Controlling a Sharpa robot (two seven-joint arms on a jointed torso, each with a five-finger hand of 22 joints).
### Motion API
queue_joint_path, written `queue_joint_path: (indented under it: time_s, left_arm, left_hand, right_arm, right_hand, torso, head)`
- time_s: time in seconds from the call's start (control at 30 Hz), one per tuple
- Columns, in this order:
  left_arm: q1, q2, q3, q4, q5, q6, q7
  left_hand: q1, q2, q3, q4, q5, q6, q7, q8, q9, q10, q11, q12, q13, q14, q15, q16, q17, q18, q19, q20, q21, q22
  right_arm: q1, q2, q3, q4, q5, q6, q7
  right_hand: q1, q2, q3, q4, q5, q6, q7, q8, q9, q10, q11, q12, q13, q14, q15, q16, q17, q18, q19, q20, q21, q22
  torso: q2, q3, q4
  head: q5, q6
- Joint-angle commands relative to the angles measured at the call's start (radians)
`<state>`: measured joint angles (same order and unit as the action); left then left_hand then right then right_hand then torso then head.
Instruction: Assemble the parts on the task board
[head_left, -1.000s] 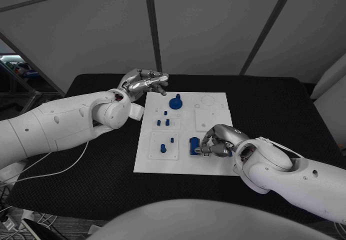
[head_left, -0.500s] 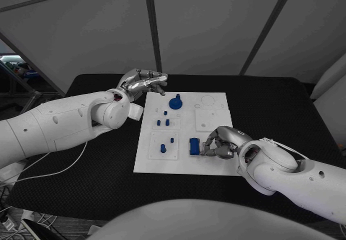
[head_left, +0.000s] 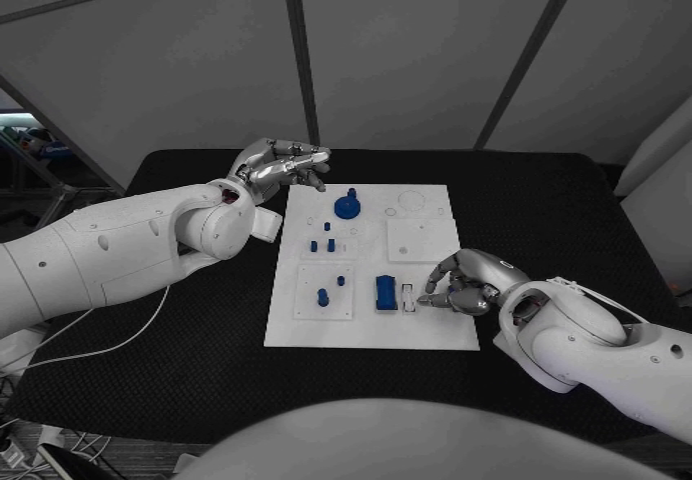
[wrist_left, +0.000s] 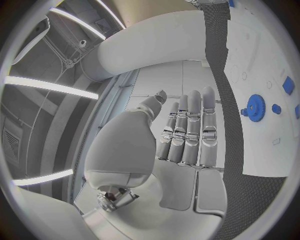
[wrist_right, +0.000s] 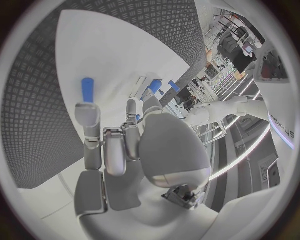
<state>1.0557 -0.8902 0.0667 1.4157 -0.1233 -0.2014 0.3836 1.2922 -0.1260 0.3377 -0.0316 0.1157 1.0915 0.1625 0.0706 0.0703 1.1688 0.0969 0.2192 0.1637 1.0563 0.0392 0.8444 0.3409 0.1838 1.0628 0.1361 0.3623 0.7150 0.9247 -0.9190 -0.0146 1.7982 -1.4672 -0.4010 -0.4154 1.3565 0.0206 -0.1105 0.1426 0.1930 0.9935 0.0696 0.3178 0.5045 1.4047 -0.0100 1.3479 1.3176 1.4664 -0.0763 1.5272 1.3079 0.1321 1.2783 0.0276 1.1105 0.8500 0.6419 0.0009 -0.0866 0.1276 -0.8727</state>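
Note:
The white task board lies in the middle of the black table. On it a blue gear stands near the back, small blue pegs sit behind the middle, two pegs are at the front left, and a blue block stands upright front centre. My right hand hovers low just right of the block with fingers nearly closed, holding nothing; the right wrist view shows the block beyond my fingertips. My left hand is raised over the board's back left corner, empty, its fingers straight beside the gear.
Black table mat surrounds the board on all sides. White inlay plates with round recesses occupy the board's back right. A white cable trails over the table's left side.
My right hand has drawn back to the right, away from the blue block it was touching; the block stays standing on the board. The left hand has hardly moved.

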Motion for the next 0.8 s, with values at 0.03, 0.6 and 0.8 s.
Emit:
queue_joint_path:
  time_s: [0.03,0.6,0.8]
  left_arm:
    - [0.002,0.001,0.001,0.002,0.003,0.009,0.009]
    - [0.001,0.005,0.001,0.001,0.003,0.013,0.010]
    - [0.001,0.005,0.001,0.000,0.003,0.014,0.010]
  left_hand:
    - [0.002,0.008,-0.002,0.003,0.000,-0.009,0.001,-0.001,0.001,-0.006,0.001,-0.004,0.002,-0.006,-0.002,-0.004,-0.001,-0.003,0.003,0.007,-0.002,-0.001]
    - [0.002,0.008,-0.002,0.003,0.000,-0.009,0.001,-0.001,0.001,-0.006,0.001,-0.004,0.002,-0.006,-0.002,-0.004,-0.001,-0.003,0.003,0.007,-0.002,-0.001]
    - [0.002,0.008,-0.002,0.003,0.000,-0.009,0.001,-0.001,0.001,-0.006,0.001,-0.004,0.002,-0.006,-0.002,-0.004,-0.001,-0.003,0.003,0.007,-0.002,-0.001]
  right_arm:
    - [0.002,-0.038,0.002,0.011,0.069,-0.092,0.080]
    - [0.000,-0.095,0.004,-0.030,-0.010,-0.073,0.019]
    - [-0.001,-0.076,0.004,-0.044,-0.016,-0.058,-0.009]
  right_hand:
    - [0.017,0.012,0.013,-0.001,0.010,-0.012,0.017,-0.051,-0.040,-0.009,0.015,-0.104,-0.025,0.080,0.013,-0.009,0.159,0.000,-0.005,0.013,-0.007,-0.008]
    - [0.002,0.005,0.034,0.014,-0.004,0.074,0.019,-0.142,-0.158,0.001,0.019,-0.112,-0.030,0.083,0.019,-0.004,0.170,0.002,0.002,0.024,-0.001,0.002]
    - [-0.018,-0.004,0.027,0.027,0.002,0.100,0.012,-0.142,-0.168,0.004,0.014,-0.110,-0.028,0.083,0.015,-0.004,0.172,0.002,0.004,0.021,0.001,0.005]
  torso:
    - [-0.003,-0.0005,-0.0068]
    - [-0.003,0.0000,-0.0065]
    - [-0.003,-0.0004,-0.0048]
  head:
    - [-0.010,0.000]
    - [-0.045,0.000]
    - [-0.046,0.000]
